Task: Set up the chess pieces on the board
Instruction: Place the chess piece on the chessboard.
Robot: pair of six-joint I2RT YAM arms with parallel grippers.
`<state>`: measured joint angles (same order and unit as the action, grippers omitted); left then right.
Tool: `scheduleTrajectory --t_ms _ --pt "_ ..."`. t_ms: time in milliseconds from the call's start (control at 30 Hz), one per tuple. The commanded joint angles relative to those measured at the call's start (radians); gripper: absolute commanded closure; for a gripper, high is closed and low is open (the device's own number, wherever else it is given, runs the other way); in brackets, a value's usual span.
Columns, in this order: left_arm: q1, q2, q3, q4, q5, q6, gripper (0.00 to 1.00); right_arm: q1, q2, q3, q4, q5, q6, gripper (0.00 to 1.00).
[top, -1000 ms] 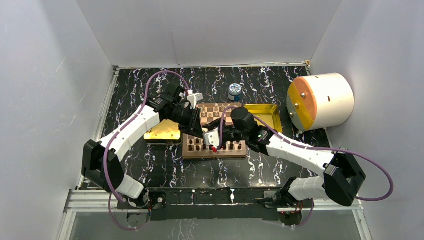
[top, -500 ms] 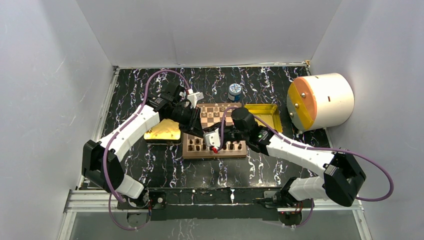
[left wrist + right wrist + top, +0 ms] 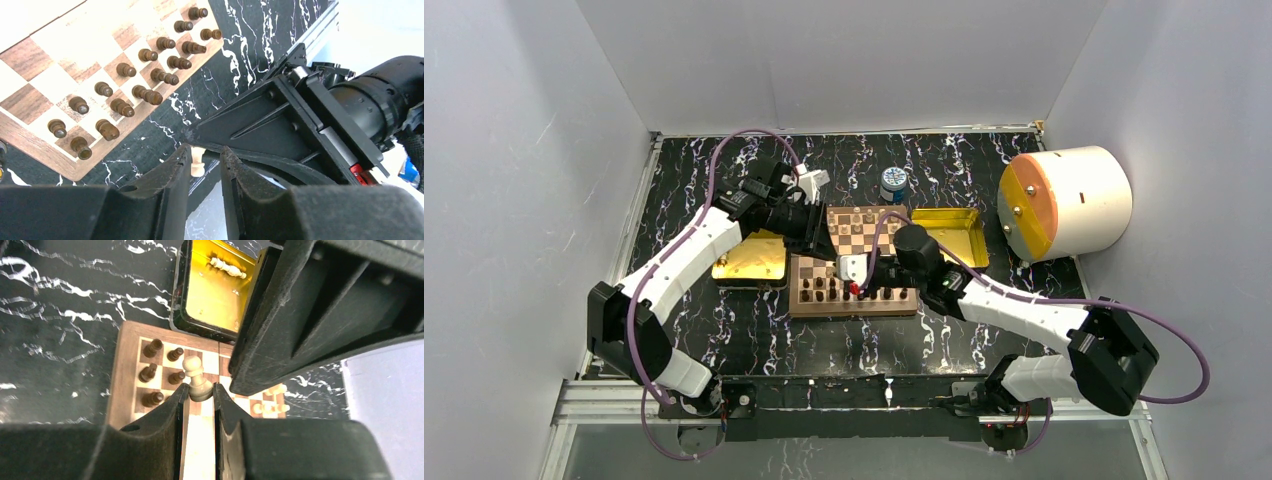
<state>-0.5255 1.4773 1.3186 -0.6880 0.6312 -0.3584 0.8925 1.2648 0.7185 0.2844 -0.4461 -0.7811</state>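
Closing over the last second, the right gripper point(image 3: 201, 392) now pinches a cream pawn point(image 3: 194, 371) over the board point(image 3: 125, 407), ready for placing, while the narrow left gripper point(image 3: 205, 154) opens to release the same piece point(image 3: 198, 162).

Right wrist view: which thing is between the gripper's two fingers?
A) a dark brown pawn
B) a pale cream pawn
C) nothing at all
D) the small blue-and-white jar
B: a cream pawn has its base pinched by the right gripper, with the board behind it in that view.
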Motion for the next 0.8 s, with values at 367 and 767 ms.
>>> scheduleTrajectory --t_ms 367,767 --pt "0.001 -0.175 0.039 0.073 -0.246 -0.081 0.65 0.006 -0.038 -0.060 0.356 0.181 0.577 0.96" --pt "0.001 -0.158 -0.014 0.127 -0.169 -0.111 0.64 0.006 -0.006 0.007 0.360 0.254 0.819 0.95"
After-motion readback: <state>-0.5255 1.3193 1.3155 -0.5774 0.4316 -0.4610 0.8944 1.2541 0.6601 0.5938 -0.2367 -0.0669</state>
